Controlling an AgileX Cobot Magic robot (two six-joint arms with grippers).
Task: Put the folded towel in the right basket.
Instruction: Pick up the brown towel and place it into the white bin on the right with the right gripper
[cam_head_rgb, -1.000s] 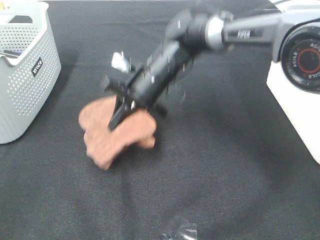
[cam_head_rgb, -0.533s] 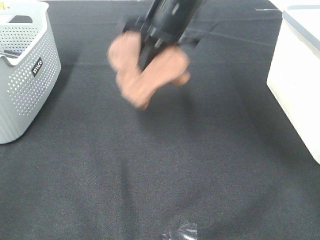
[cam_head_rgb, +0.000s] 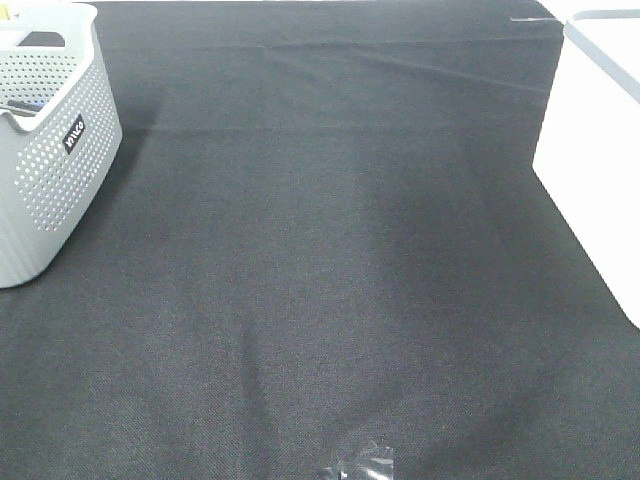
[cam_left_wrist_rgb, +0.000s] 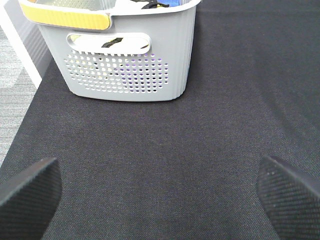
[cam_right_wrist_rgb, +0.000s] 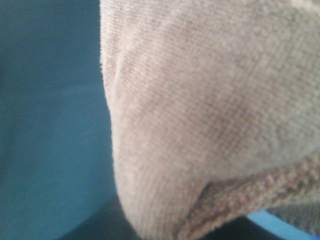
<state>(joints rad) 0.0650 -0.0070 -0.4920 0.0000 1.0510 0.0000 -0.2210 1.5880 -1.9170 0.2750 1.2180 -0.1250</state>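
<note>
Filling the right wrist view, towel (cam_right_wrist_rgb: 200, 110): pinkish-tan, fine looped weave, rolled thicker hem along one edge, close to the lens over a blue ground. Right gripper holds the towel. Left gripper (cam_left_wrist_rgb: 160, 195) hovers well above the table (cam_head_rgb: 330, 300), a black woven cloth, its two ribbed dark pads (cam_left_wrist_rgb: 30, 192) spread wide, holding nothing. Two baskets: grey perforated basket (cam_head_rgb: 45, 140) far left, white basket (cam_head_rgb: 595, 150) at the right edge.

"How does the towel (cam_right_wrist_rgb: 200, 110) look?"
"Pinkish-tan terry. It fills my right wrist feed, bunched, with a thick hem along one edge."
"And the right basket (cam_head_rgb: 595, 170)?"
"White, upright, at my overhead view's right edge."
</note>
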